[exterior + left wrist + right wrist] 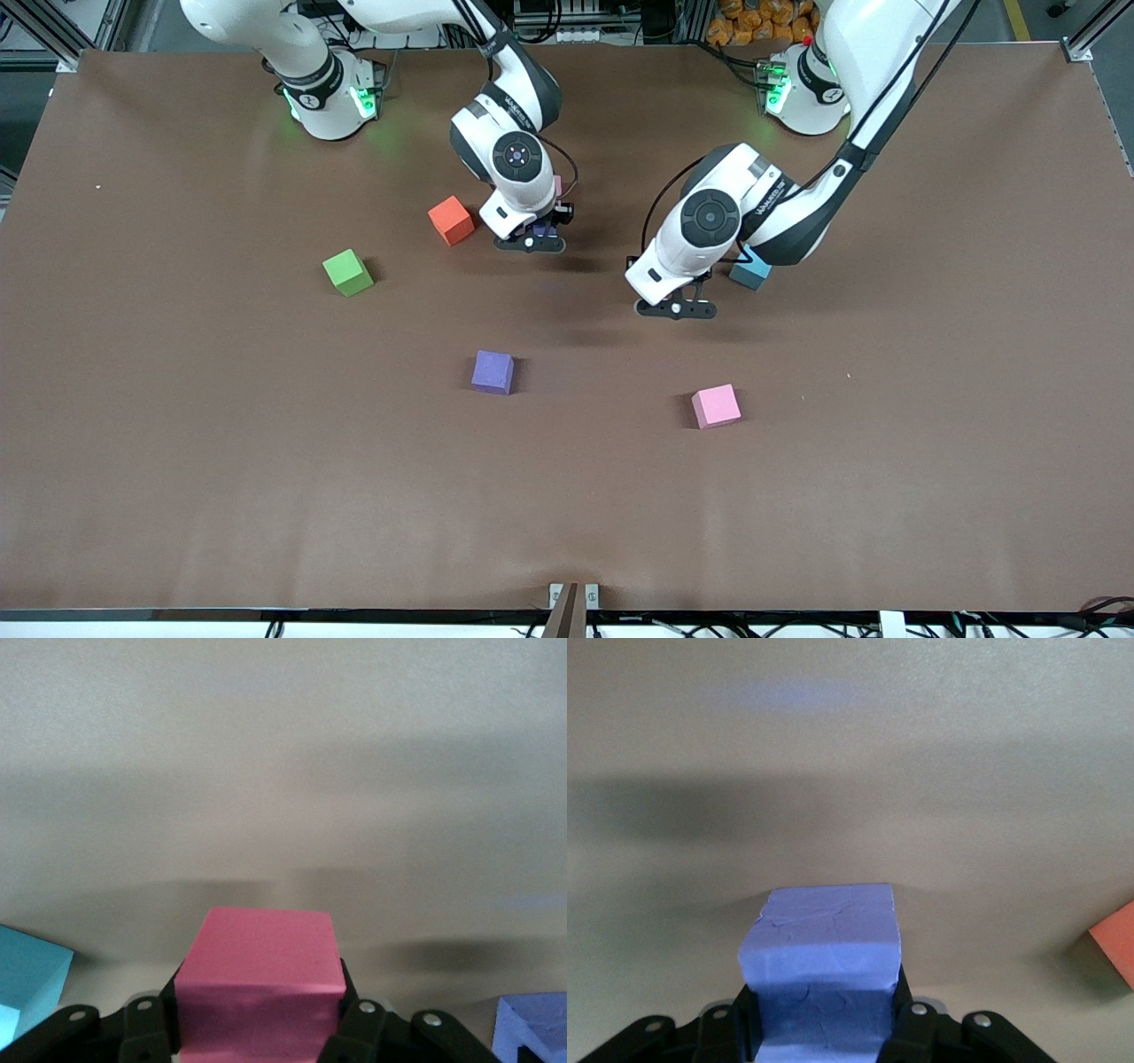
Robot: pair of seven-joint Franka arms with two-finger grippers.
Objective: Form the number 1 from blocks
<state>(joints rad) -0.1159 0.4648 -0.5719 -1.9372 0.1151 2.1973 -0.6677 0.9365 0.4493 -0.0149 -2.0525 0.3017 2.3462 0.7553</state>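
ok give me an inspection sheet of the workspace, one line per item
Surface: brown table, bare at the near edge.
Job's things: red block beside the right gripper; loose purple block and loose pink block nearer the camera.
Clutter: green cube; light blue cube.
Grippers: left gripper shut on held pink block; right gripper shut on held purple block.
Cables: black cables on both wrists.
Surroundings: metal frame, wiring by the bases.

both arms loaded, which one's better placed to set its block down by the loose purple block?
Right, marginally. The right gripper, shut on a purple block, hangs closer to the loose purple block than the left gripper, holding a pink block.
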